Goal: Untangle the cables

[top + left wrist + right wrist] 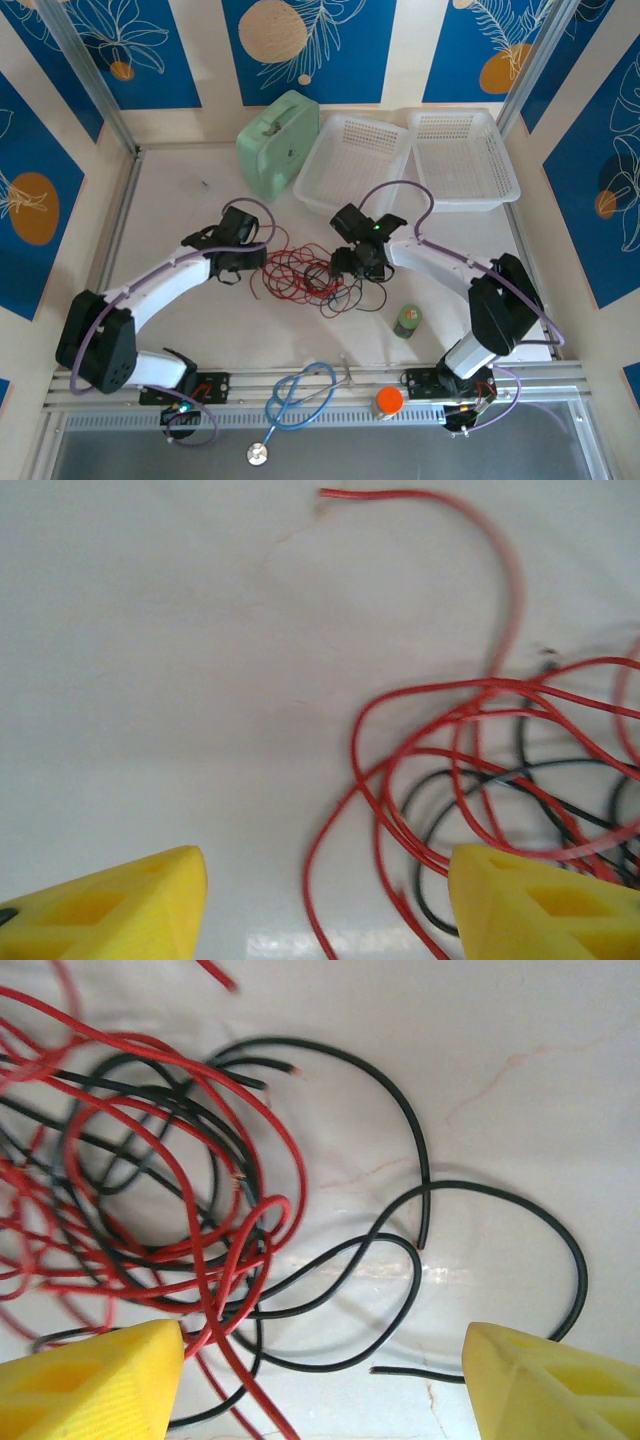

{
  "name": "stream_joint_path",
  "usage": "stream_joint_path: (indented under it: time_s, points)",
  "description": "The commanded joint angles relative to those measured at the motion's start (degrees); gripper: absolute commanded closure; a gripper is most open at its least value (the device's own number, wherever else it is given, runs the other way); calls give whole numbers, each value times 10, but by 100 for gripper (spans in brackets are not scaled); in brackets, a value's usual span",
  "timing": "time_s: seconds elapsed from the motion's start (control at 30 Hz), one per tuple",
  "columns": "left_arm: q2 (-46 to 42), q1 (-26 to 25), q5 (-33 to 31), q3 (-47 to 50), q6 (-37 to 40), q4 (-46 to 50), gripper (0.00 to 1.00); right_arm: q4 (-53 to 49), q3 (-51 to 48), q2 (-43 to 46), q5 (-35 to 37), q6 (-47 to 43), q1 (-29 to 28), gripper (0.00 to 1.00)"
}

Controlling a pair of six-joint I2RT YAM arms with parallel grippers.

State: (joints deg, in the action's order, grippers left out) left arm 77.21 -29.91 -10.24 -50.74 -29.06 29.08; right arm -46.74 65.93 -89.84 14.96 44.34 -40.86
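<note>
The red cable [180,1170] and the black cable [400,1110] lie in one loose knot in the middle of the surface [190,190], flat on it and between my two arms. Their loops cross over and under each other. The red is massed toward my left and the black trails out toward my right, which I take as the reason each arm sits on its own side: one colour apiece, to be drawn apart. My left pincer [325,910] hangs low over the red edge of the heap with its fingers spread wide. A red strand runs through the gap, but nothing is pinched, and a free red end reaches away beyond it. My right pincer [320,1380] is spread just as wide above the black loops, pinching nothing, with a loose black end lying near its right finger. I judge the wide stance lets me straddle a single strand before closing, rather than catching several. The stethoscope [300,395] lies at the near edge and the two baskets [330,150] at the far side, all well apart from the tangle, so there is room to pull.
</note>
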Motion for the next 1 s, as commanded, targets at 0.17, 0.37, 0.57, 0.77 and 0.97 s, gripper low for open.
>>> stream_joint_path:
  time_s: [0.17,0.37,0.57,0.77,0.97]
  points:
    - [19,-80,99,-20,-14,17,33,11,39,-56,-8,-50,25,34]
    - [112,-128,130,-10,-81,-40,35,54,60,-133,-23,-82,24,36]
    - [187,-151,105,-40,-139,-69,34,76,58,-166,-48,-78,15,37]
    - [233,-150,51,-53,-146,-32,35,88,27,-169,-48,-57,12,53]
    - [254,-127,-13,-49,-127,20,37,81,0,-166,-24,-43,25,86]
